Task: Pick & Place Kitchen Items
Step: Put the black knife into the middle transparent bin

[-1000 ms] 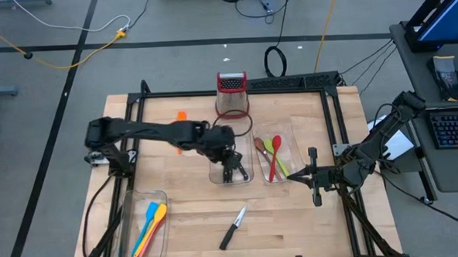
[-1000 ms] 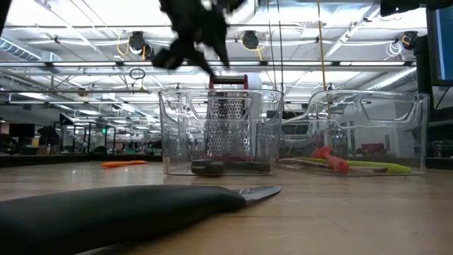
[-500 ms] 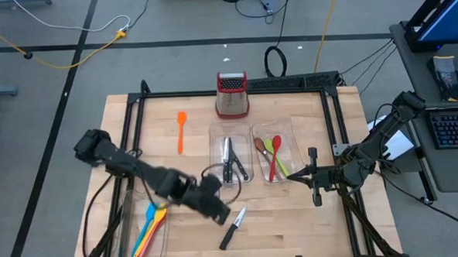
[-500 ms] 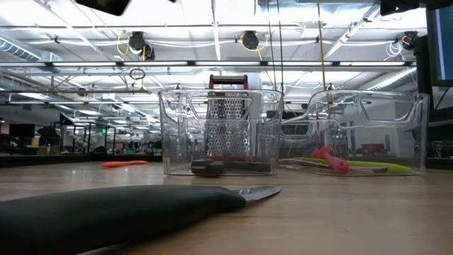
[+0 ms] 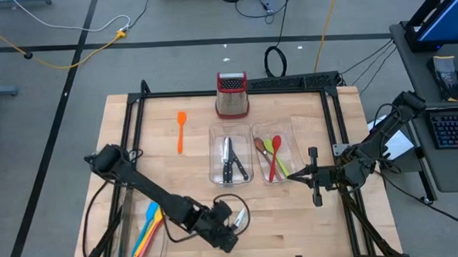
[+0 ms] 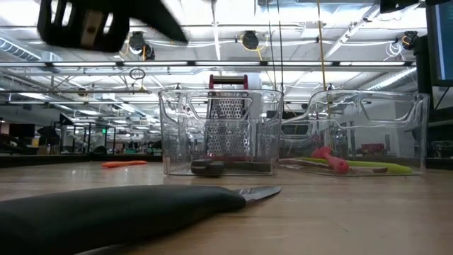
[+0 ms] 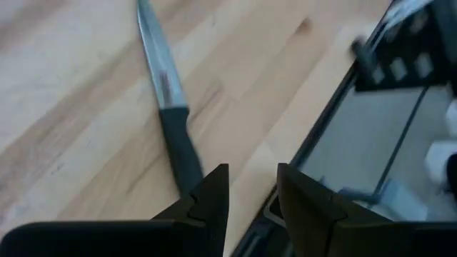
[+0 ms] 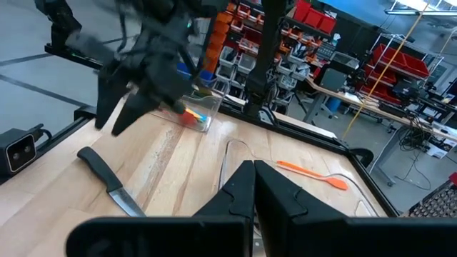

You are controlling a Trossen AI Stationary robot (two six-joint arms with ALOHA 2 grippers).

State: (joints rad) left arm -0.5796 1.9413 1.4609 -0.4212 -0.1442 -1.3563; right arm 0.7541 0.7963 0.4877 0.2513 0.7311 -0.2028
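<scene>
A black-handled steel knife [image 7: 170, 107] lies flat on the wooden table near its near edge, and also fills the foreground of the low view [image 6: 127, 212]. My left gripper [image 7: 251, 193] hovers open just above the free end of its handle, touching nothing. In the high view my left gripper [image 5: 227, 235] covers the handle, and only the blade [image 5: 240, 215] shows. My right gripper [image 5: 290, 175] is shut and empty at the table's right, beside the right tray. An orange spatula [image 5: 182, 130] lies flat at the far left.
Three clear trays stand on the table: the middle one [image 5: 215, 175] holds black-handled knives, the right one [image 5: 295, 137] holds green, red and brown spoons, and the near-left one [image 5: 131, 198] holds blue, orange and yellow utensils. A red-topped grater [image 5: 231, 95] stands at the far edge. A black frame rims the table.
My left gripper has left the middle tray and swung toward the table's near edge, coming down over the knife that lies there. The knives in the tray and the knife on the table have stayed where they were.
</scene>
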